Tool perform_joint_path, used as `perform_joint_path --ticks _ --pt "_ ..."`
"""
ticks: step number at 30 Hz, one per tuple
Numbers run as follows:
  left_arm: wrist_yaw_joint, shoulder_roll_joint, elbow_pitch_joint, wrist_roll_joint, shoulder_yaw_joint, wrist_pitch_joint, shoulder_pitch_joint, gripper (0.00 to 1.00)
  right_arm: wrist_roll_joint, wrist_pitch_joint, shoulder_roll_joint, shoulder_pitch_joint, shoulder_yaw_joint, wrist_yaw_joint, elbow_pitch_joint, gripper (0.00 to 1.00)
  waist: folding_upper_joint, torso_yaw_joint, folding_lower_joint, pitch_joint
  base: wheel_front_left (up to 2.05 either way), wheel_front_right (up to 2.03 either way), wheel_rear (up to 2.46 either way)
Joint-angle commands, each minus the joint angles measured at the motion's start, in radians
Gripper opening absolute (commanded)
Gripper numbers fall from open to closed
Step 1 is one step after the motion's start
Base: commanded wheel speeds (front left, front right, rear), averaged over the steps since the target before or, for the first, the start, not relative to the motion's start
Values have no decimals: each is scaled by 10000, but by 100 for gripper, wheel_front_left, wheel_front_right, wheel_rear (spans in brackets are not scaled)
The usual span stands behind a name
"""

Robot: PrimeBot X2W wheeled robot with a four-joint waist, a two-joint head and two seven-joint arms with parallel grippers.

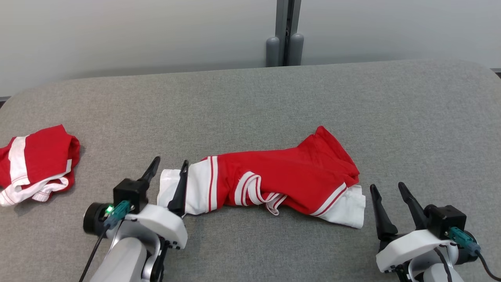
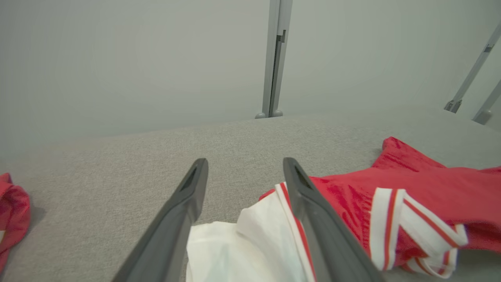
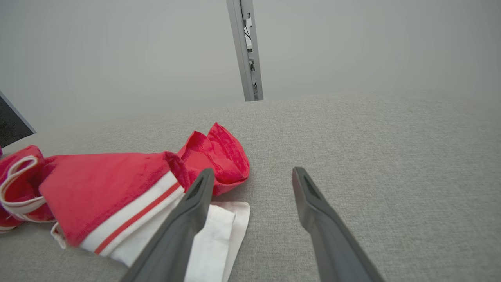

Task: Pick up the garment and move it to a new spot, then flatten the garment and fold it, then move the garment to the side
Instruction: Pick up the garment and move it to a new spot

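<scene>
A red garment with white bands [image 1: 274, 180] lies crumpled in a long heap across the middle of the grey surface. My left gripper [image 1: 170, 165] is open at its white left end, one finger over the white cloth and one beside it above the bare surface. In the left wrist view the same white end [image 2: 242, 243] lies between and under my fingers [image 2: 313, 219]. My right gripper [image 1: 387, 190] stands open just right of the garment's white right corner [image 1: 350, 211], holding nothing. The right wrist view shows that corner [image 3: 223, 235] beside my left finger [image 3: 188, 219].
A second red and white garment [image 1: 37, 164] lies bunched at the far left edge of the grey padded table [image 1: 352, 102]. A grey post [image 1: 285, 35] stands behind the table's far edge, before a pale wall.
</scene>
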Motion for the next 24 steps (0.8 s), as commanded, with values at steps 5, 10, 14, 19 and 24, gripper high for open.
perform_joint_path --ticks 5,10,14,19,24 --pt "192 78 -542 504 1344 -16 1212 100 -106 -2 -53 97 14 1 12 100 0 34 0 -207 0 0 0" --pt "201 -83 -1034 987 2528 -17 2349 100 -135 -3 -51 247 77 1 79 100 0 -6 0 -476 0 0 0" --pt "137 -378 -1591 1560 3488 -17 3556 100 -138 -2 -51 399 164 -1 117 100 0 -75 0 -680 0 0 0" --pt "-45 -636 -1773 1994 4036 -18 4321 100 -163 -2 -52 508 241 1 167 100 0 -59 0 -762 0 0 0" --pt "-241 -747 -1791 2229 4313 -18 4474 100 -146 -2 -51 576 338 1 227 100 0 -15 0 -736 0 0 0"
